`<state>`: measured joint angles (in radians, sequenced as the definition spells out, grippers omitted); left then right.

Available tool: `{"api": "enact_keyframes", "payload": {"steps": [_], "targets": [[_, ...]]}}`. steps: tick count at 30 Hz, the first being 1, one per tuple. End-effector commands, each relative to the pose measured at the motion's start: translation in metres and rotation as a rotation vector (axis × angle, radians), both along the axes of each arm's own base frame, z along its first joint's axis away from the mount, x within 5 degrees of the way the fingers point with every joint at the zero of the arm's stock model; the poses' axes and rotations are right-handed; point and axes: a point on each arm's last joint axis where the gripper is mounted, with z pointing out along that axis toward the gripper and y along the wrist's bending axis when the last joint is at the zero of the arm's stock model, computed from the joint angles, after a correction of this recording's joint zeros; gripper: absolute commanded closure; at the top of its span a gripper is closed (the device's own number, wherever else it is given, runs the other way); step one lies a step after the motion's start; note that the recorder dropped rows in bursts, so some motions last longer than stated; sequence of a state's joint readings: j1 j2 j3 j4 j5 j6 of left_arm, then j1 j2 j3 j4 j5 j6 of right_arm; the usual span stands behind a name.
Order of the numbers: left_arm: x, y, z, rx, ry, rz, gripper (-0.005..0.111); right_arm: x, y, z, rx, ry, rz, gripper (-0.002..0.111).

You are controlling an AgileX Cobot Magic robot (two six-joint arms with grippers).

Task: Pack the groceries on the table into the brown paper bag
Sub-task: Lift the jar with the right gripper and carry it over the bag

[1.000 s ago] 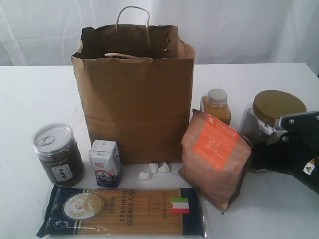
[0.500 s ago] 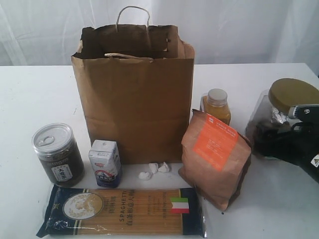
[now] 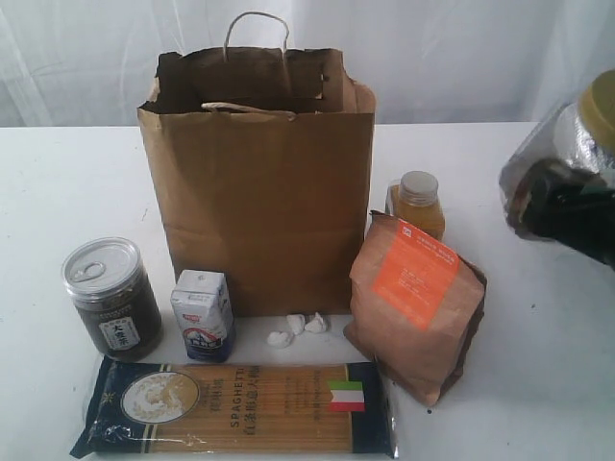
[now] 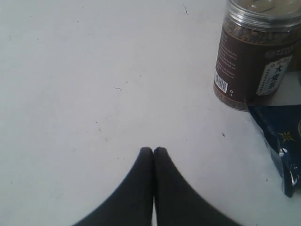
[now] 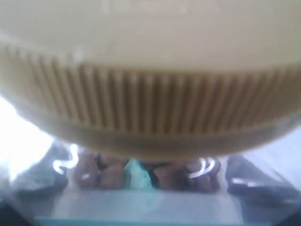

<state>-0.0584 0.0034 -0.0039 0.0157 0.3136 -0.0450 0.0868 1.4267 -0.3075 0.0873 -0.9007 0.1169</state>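
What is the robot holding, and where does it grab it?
The right gripper holds the big gold-lidded jar by its clear body. The left gripper, shut, holds nothing.

Three small white crumpled lumps (image 3: pixel 296 324) lie close together in the exterior view, two side by side and the third just beside them, lower left. A pale, softly folded curtain (image 3: pixel 432 58) fills the background.

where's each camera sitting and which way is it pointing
Exterior view: off the arms, looks slightly down at the brown paper bag; right gripper dark at the right edge.
Left wrist view: on the left arm, looks down at the table; shut left gripper in front.
Right wrist view: on the right arm, close against the big gold-lidded jar; gripper too blurred.
Shared: exterior and left wrist views both show the dark jar.
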Motion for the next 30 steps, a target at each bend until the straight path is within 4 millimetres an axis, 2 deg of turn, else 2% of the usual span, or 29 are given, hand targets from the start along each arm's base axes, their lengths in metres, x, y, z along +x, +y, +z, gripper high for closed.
{"api": "enact_keyframes", "payload": {"steps": [1,2,3,4,5,7,10,16,20,30], "targets": [[-0.001,-0.001,-0.003,-0.002,0.025,-0.008,0.107,0.003,0.003,0.057,0.124,-0.234,0.041,0.108],[-0.001,-0.001,-0.003,-0.002,0.025,-0.008,0.107,0.006,0.005,0.067,0.13,-0.26,0.062,0.108],[-0.001,-0.001,-0.003,-0.002,0.025,-0.008,0.107,0.011,0.012,0.089,0.112,-0.316,0.131,0.108],[-0.001,-0.001,-0.003,-0.002,0.025,-0.008,0.107,0.015,0.016,0.102,0.099,-0.353,0.173,0.108],[-0.001,-0.001,-0.003,-0.002,0.025,-0.008,0.107,0.024,0.022,0.128,0.097,-0.41,0.242,0.108],[-0.001,-0.001,-0.003,-0.002,0.025,-0.008,0.107,0.036,0.033,0.158,0.105,-0.413,0.352,0.108],[-0.001,-0.001,-0.003,-0.002,0.025,-0.008,0.107,0.055,0.053,0.18,0.135,-0.423,0.564,0.108],[-0.001,-0.001,-0.003,-0.002,0.025,-0.008,0.107,0.073,0.094,0.196,0.083,-0.47,0.737,0.108],[-0.001,-0.001,-0.003,-0.002,0.025,-0.008,0.107,0.076,0.109,0.196,0.09,-0.469,0.79,0.108],[-0.001,-0.001,-0.003,-0.002,0.025,-0.008,0.107,0.099,0.153,0.165,0.126,-0.384,0.897,0.108]]}}
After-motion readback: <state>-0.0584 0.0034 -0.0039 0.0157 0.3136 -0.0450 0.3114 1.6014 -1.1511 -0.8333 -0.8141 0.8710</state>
